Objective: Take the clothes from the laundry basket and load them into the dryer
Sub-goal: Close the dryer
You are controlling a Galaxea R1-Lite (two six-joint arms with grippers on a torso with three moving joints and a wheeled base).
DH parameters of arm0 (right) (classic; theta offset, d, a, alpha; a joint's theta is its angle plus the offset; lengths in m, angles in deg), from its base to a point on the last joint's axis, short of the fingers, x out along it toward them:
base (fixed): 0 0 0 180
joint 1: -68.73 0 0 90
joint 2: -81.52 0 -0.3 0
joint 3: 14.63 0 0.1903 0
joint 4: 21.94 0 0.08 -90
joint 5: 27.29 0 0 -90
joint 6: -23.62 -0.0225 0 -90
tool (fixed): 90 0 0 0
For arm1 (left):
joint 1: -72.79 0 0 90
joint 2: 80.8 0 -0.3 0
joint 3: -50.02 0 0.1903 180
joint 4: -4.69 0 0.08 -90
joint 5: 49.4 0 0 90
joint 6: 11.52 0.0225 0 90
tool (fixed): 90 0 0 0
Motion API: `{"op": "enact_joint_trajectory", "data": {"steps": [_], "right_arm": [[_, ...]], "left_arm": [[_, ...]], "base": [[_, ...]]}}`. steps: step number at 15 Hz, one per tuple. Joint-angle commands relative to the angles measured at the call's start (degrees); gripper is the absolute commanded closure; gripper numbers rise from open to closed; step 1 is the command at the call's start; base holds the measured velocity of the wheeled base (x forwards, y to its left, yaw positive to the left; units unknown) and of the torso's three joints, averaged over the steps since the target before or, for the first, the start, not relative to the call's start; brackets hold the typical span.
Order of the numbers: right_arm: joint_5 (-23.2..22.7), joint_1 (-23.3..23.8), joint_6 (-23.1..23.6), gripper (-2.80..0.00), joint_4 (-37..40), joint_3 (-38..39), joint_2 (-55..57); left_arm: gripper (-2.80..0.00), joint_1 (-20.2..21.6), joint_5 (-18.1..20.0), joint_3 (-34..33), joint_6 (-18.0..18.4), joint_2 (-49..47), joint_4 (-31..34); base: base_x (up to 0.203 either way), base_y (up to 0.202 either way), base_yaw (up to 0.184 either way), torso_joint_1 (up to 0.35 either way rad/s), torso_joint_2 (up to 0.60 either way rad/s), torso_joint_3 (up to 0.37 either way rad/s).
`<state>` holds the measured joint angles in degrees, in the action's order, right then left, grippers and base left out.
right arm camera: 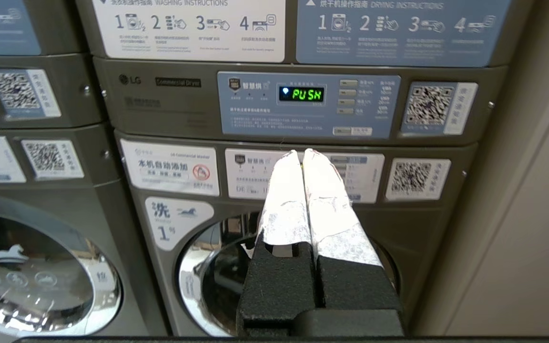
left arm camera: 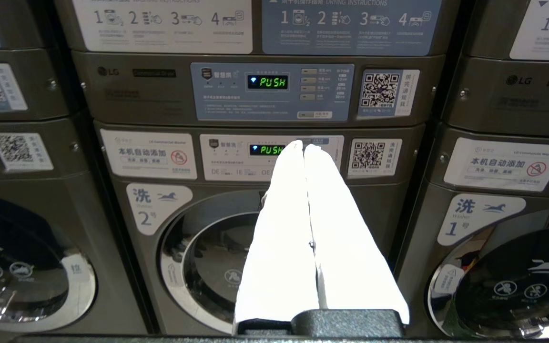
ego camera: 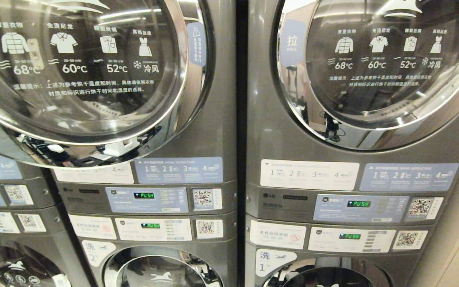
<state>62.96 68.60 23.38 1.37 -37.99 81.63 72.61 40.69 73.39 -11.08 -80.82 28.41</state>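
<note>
Setting: laundromat wall of stacked grey machines, each stack a dryer above a washer, with instruction stickers and lit control panels between the two doors.
Task's things: neither the laundry basket nor any clothes appear in any view, so their place cannot be told.
Dryer: the right stack's upper dryer door (ego camera: pixel 377 67) faces the robot, round, glassy and closed; a label marked PULL (ego camera: pixel 292 43) sits at its left edge, so the opening side is judged to be there.
Axis: the drum's long axis is judged to run straight back into the machine, its mouth pointing at the robot.
Handling: clothes are judged soft, light and limp, best pinched at a bunched fold; they would sag and trail from the grip.
Left gripper (left arm camera: pixel 299 145): fingers pressed together, empty, pointing at the washer panel (left arm camera: pixel 269 157) of stack two.
Right gripper (right arm camera: pixel 301 153): fingers closed on nothing, aimed at the washer panel (right arm camera: pixel 303 175) of stack one.
Risk: with the door closed, nothing can go in until it is pulled open.
</note>
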Motion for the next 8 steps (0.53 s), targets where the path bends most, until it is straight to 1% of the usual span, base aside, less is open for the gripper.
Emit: {"op": "enact_joint_trajectory", "data": {"steps": [1, 3, 4, 8], "right_arm": [[0.0, 0.0, 0.0, 0.00, 0.0, 0.0, 0.0], [0.0, 0.0, 0.0, 0.00, 0.0, 0.0, 0.0], [0.0, 0.0, 0.0, 0.00, 0.0, 0.0, 0.0], [0.0, 0.0, -0.1, 0.00, 0.0, 0.0, 0.0]], "left_arm": [[0.00, 0.0, 0.0, 0.0, 0.0, 0.0, 0.0], [0.00, 0.0, 0.0, 0.0, 0.0, 0.0, 0.0], [0.00, 0.0, 0.0, 0.0, -0.1, 0.0, 0.0], [0.00, 0.0, 0.0, 0.1, 0.1, 0.0, 0.0]], "base": [[0.196, 0.000, -0.001, 0.002, 0.00, 0.003], [0.170, 0.000, 0.002, 0.007, 0.00, 0.001], [0.054, 0.000, 0.000, 0.021, 0.01, 0.002], [0.000, 0.000, 0.000, -0.006, 0.00, 0.001]]}}
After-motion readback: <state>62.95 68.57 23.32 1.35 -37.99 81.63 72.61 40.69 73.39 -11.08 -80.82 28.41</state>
